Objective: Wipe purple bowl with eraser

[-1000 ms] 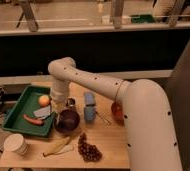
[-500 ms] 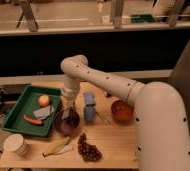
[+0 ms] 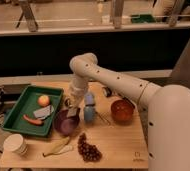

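The arm has swung rightward, leaving the pincer point(image 3: 73, 111) over the far rim of the purple bowl point(image 3: 63, 126) on the bench point(image 3: 123, 145), whether open or closed I cannot tell.

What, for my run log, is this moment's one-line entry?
end effector: low over purple bowl, at far rim | orange bowl: apart, rightward | green tray: left

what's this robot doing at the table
The robot's arm reaches down over the wooden table, with the gripper right at the upper rim of the purple bowl. The eraser cannot be made out there. An orange bowl stands to the right, a green tray to the left.
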Robot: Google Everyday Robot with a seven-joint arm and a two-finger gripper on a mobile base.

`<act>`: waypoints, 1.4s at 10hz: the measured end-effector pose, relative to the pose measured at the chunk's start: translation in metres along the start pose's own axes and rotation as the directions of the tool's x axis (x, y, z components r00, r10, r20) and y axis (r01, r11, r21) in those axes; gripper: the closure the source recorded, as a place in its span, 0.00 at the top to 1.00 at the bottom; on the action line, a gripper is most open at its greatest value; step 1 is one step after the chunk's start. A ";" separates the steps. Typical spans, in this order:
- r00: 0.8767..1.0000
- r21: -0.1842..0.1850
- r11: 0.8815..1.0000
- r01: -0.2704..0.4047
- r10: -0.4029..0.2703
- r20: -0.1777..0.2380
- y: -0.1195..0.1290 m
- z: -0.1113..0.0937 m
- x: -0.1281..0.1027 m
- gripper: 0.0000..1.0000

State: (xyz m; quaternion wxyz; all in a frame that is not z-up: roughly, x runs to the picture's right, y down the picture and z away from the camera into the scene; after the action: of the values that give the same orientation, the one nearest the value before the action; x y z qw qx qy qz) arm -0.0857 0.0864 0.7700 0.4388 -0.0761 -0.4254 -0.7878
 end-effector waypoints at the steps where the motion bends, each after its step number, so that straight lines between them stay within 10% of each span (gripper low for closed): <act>1: 1.000 -0.002 1.000 -0.013 0.013 0.017 0.002 0.001 -0.014 0.01; 6: 0.994 0.020 1.000 0.017 -0.019 0.108 -0.025 0.009 -0.051 0.01; 14: 0.954 0.111 0.967 0.228 -0.244 0.175 -0.105 0.050 -0.010 0.01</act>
State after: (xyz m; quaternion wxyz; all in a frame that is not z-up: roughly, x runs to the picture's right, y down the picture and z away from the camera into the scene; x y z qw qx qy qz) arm -0.1712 0.1561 0.7330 0.3026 -0.0788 -0.5055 -0.8042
